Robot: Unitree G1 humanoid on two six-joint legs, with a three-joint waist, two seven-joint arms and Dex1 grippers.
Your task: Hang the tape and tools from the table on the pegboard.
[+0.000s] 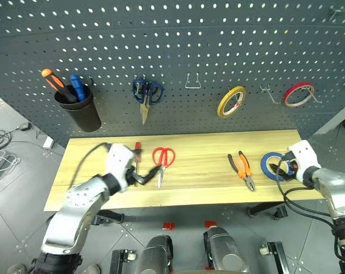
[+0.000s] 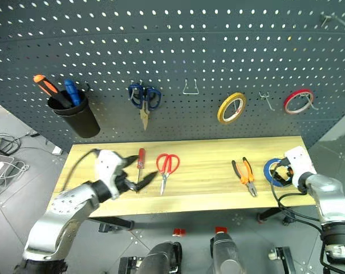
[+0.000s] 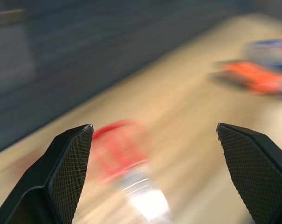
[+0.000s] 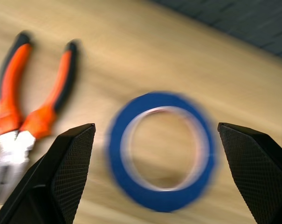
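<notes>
One thin blue tape (image 4: 161,150) ring, flat on table (image 1: 201,177)

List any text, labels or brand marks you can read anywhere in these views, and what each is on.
None can be read. No print shows on the blue tape, the pliers, the red-handled scissors, the red-handled screwdriver or the pegboard; any small marks are too small or blurred to tell.

Blue tape (image 4: 161,150), pliers (image 1: 241,169), red scissors (image 1: 162,161), screwdriver (image 1: 137,157) flat on table (image 1: 201,145) (pegboard (image 1: 178,45) behind).
</notes>
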